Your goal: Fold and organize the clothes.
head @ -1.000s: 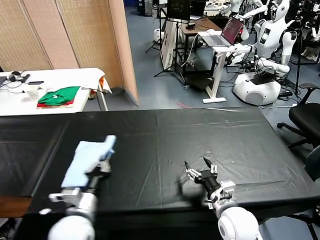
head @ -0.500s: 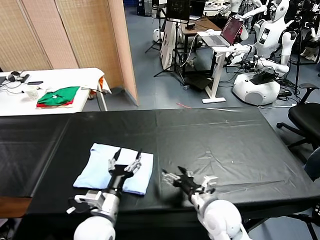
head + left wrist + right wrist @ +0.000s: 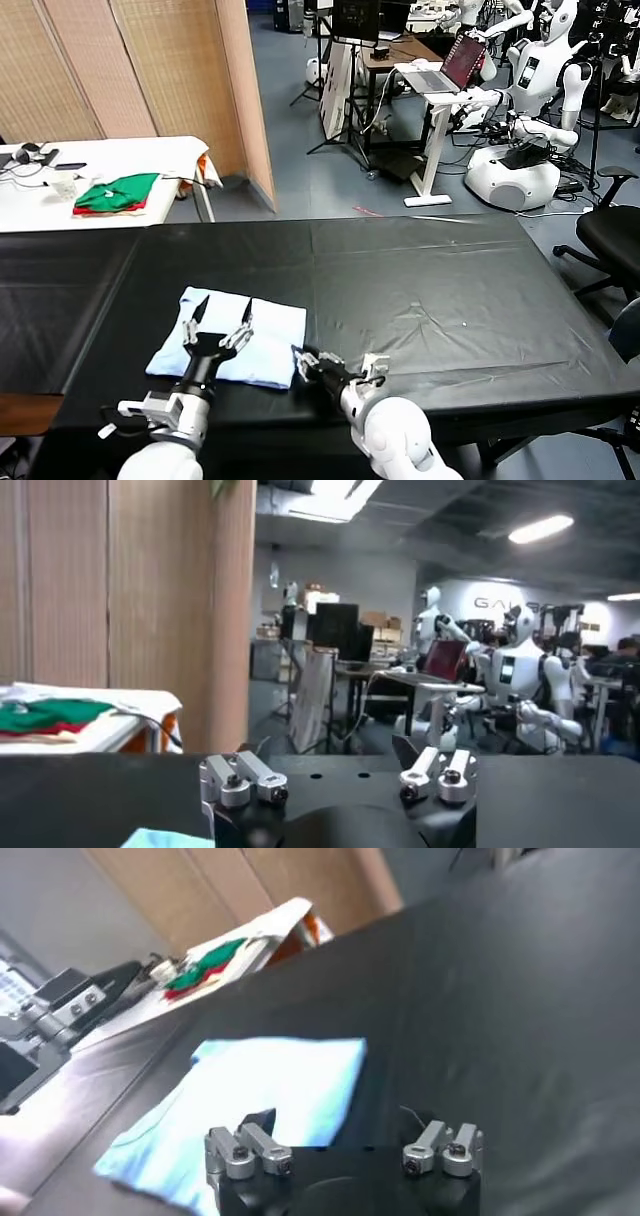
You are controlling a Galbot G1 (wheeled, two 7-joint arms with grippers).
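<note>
T-shirt: the pale blue T-shirt (image 3: pixel 233 341) lies folded into a flat rectangle on the black table (image 3: pixel 420 280), near the table's front edge on the robot's left.
Left gripper: the left gripper (image 3: pixel 220 322) is over the T-shirt's front part, fingers spread apart, holding nothing.
Right gripper: the right gripper (image 3: pixel 338 362) is low over the table just beside the T-shirt's right front corner, fingers spread, empty.
Background: green and red garments (image 3: pixel 118 192) lie on a white table (image 3: pixel 150 155) beyond the black table.
</note>
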